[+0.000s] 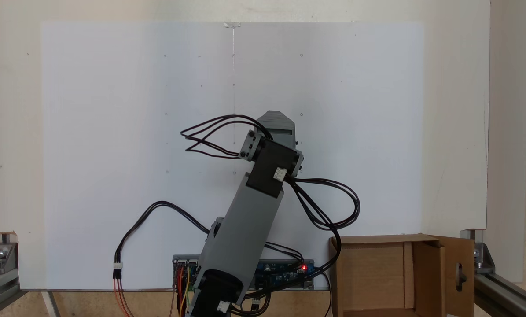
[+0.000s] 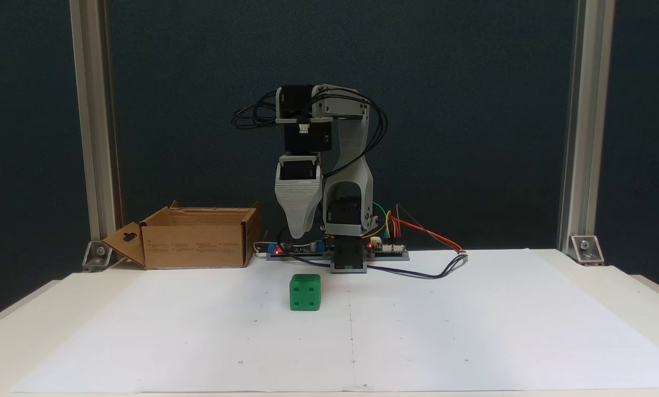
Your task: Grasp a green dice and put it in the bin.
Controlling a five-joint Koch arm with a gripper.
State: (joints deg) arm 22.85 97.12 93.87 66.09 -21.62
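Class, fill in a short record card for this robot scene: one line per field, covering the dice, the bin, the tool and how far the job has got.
dice: green dice resting on the white paper sheet, apart from the arm
dice face toward camera: four pips
bin: open cardboard bin, beside the arm's base, left of it in the front fixed view
bin flap: slotted flap folded outward
tool: tool pointing down, above and behind the dice, holding nothing; open or shut cannot be told
progress: dice not yet grasped
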